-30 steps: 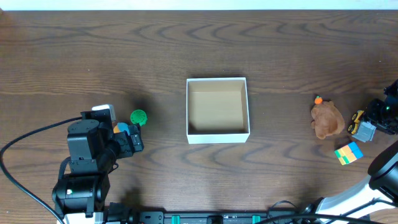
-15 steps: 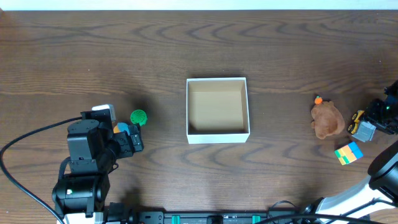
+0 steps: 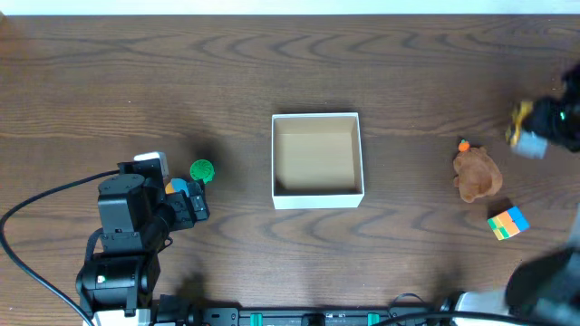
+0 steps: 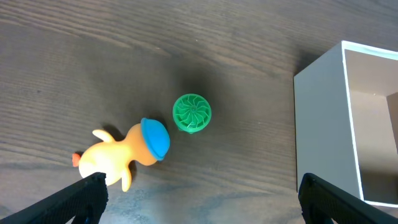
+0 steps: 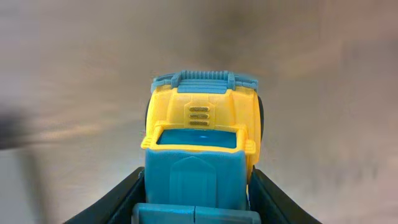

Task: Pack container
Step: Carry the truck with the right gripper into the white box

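At the middle of the wooden table (image 3: 408, 63) stands the container (image 3: 317, 196) — a square open-top box with thin white walls, upright, its tan floor showing fully from overhead.

Well off to its left, the left gripper (image 4: 202, 183) hangs with its fingers spread wide apart (only their dark tips show, at the lower corners of the wrist view) and nothing between them. Just ahead of it a yellow duck toy (image 4: 124, 155) with a blue cap lies on the wood. A green fluted disc (image 4: 191, 113) sits just beside the duck's head, between the duck and the container's near wall but well apart from that wall.

Toward the far right edge the right gripper (image 3: 551, 125) is only a smear in the overhead view. Its own camera is plainer — the fingers are clamped on a yellow-and-blue toy truck (image 5: 199, 124), with a blurred background behind it. Between that gripper and the container lies a brown plush (image 3: 477, 174), and nearer the front edge a multicoloured block (image 3: 507, 222).
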`<action>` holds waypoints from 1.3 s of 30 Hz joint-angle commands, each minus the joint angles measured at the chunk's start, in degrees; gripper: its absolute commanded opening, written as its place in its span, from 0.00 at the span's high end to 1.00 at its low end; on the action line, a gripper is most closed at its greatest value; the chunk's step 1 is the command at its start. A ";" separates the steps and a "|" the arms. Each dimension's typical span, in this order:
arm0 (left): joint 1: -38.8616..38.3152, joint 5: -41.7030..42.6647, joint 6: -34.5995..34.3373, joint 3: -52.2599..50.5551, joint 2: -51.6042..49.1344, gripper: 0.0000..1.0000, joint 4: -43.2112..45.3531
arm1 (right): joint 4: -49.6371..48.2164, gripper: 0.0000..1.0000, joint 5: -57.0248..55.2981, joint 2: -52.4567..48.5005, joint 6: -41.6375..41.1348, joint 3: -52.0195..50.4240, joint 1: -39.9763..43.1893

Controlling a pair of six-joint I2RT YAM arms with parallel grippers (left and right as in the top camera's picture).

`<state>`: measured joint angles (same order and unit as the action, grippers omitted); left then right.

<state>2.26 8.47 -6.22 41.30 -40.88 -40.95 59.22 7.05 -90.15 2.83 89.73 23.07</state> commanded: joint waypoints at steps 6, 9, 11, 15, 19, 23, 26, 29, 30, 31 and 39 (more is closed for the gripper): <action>0.42 0.09 -0.55 1.27 0.04 0.02 -0.17 | 0.92 0.99 -0.46 10.51 -16.04 1.22 -23.74; 0.42 0.09 -0.55 1.27 0.04 0.02 -0.17 | 0.50 0.99 -1.75 9.84 -22.12 1.18 -31.95; 0.42 0.09 -0.55 1.27 0.04 0.02 -0.17 | 0.07 0.99 -2.47 9.05 -25.18 0.92 -36.02; 0.42 0.09 -0.55 1.27 0.04 0.02 -0.17 | -1.79 0.99 -4.74 6.34 -29.07 -0.17 -42.86; 0.42 0.11 -0.55 1.27 0.04 0.02 -0.20 | -2.93 0.99 -5.77 2.16 -29.16 -0.63 -47.89; 0.42 0.11 -0.55 1.27 0.04 0.02 -0.20 | -3.10 0.99 -7.15 -3.41 -29.18 -0.61 -51.04; 0.42 0.11 -0.55 1.27 0.02 0.02 -0.20 | -2.73 0.99 -8.61 -7.72 -31.34 -0.63 -52.15; 0.42 0.09 -0.55 1.27 0.02 0.02 -0.20 | -2.36 0.99 -8.57 -11.74 -35.04 -0.63 -52.39; 0.42 0.09 -0.55 1.27 0.02 0.02 -0.20 | -2.14 0.99 -8.55 -13.03 -36.54 -0.63 -52.39; 0.42 0.09 -0.55 1.27 0.02 0.02 -0.20 | -2.14 0.99 -8.55 -14.25 -37.13 -0.63 -52.37; 0.42 0.09 -0.55 1.27 0.02 0.02 -0.20 | -2.89 0.99 -8.55 -21.27 -37.09 -0.63 -52.35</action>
<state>2.26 8.62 -6.22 41.30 -40.88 -40.97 56.69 -0.64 -110.19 -32.73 89.23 -29.06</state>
